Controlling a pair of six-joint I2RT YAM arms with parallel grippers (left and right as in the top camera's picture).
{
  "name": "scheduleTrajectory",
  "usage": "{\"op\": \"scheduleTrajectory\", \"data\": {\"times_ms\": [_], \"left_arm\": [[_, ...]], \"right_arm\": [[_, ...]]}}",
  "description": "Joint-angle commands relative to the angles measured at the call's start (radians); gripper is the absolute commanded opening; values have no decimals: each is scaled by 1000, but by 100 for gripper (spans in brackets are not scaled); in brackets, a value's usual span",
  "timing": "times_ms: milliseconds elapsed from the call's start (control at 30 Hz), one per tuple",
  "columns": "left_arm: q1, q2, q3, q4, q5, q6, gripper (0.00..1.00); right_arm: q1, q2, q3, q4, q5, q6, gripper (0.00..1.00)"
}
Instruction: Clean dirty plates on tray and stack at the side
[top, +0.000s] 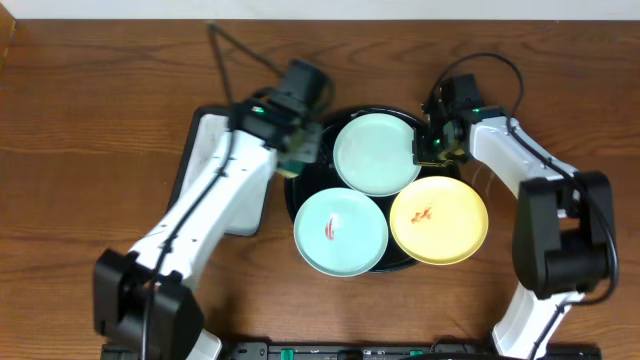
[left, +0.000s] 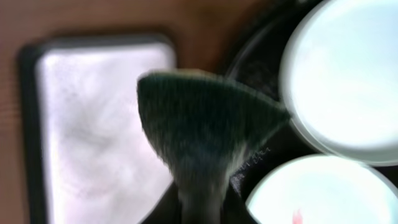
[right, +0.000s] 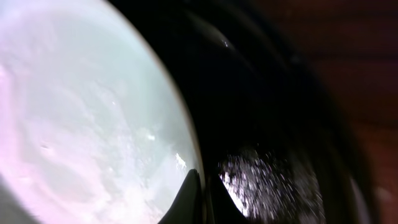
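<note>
The black tray (top: 297, 196) holds three plates. A clean-looking mint plate (top: 377, 152) lies at the back. A mint plate with a red smear (top: 340, 232) lies front left. A yellow plate with a red smear (top: 438, 220) lies front right. My left gripper (top: 300, 150) is over the tray's left rim, shut on a dark fan-shaped sponge (left: 205, 118). My right gripper (top: 425, 150) is shut on the right rim of the back mint plate (right: 81, 106), its fingers (right: 202, 193) pinching the edge over the tray (right: 267, 112).
A rectangular white-grey tray with a dark rim (top: 205, 150) lies left of the black tray, partly under my left arm; it also shows in the left wrist view (left: 93, 137). Bare wood tabletop (top: 90, 150) lies on both sides.
</note>
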Motion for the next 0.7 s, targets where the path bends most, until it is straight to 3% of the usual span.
{"op": "scheduleTrajectory", "data": {"times_ms": [0, 300, 667], "left_arm": [[95, -13, -4, -73, -15, 8, 7], [333, -12, -110, -27, 200, 13, 7], [401, -11, -141, 45, 198, 53, 8]], "right_arm": [[11, -139, 0, -9, 47, -29, 1], [106, -324, 0, -32, 285, -64, 1], [281, -330, 0, -5, 714, -158, 1]]}}
